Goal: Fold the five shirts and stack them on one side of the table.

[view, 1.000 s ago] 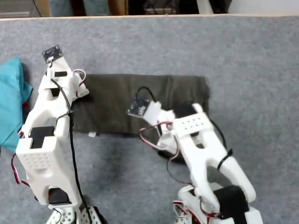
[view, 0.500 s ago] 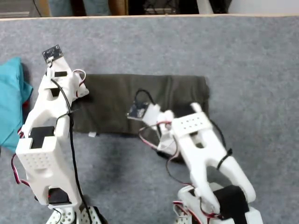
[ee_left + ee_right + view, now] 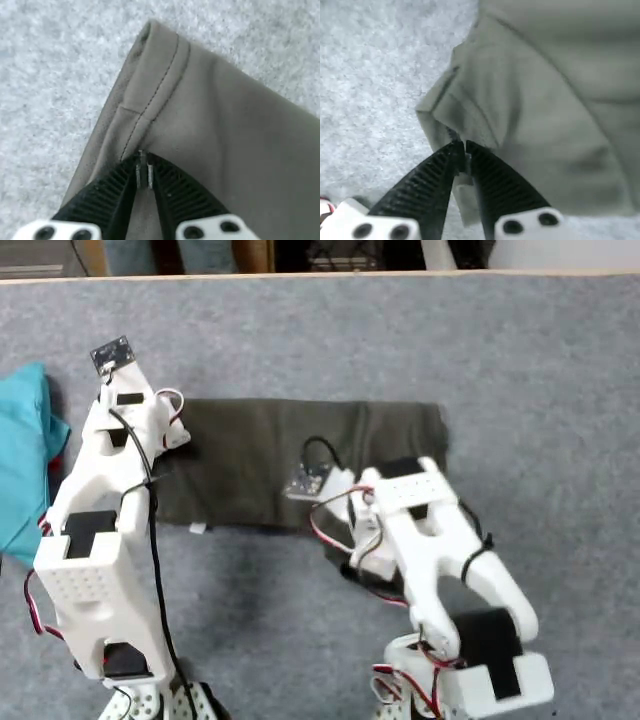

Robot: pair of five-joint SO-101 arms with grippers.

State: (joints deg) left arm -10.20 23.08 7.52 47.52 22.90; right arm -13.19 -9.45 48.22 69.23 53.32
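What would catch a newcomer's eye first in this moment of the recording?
The dark olive shirt stands out, folded into a long band across the middle of the grey table, with both white arms bent over it. The left gripper is shut on its hemmed end and the right gripper pinches its near edge. A teal shirt lies bunched at the left edge of the high view.
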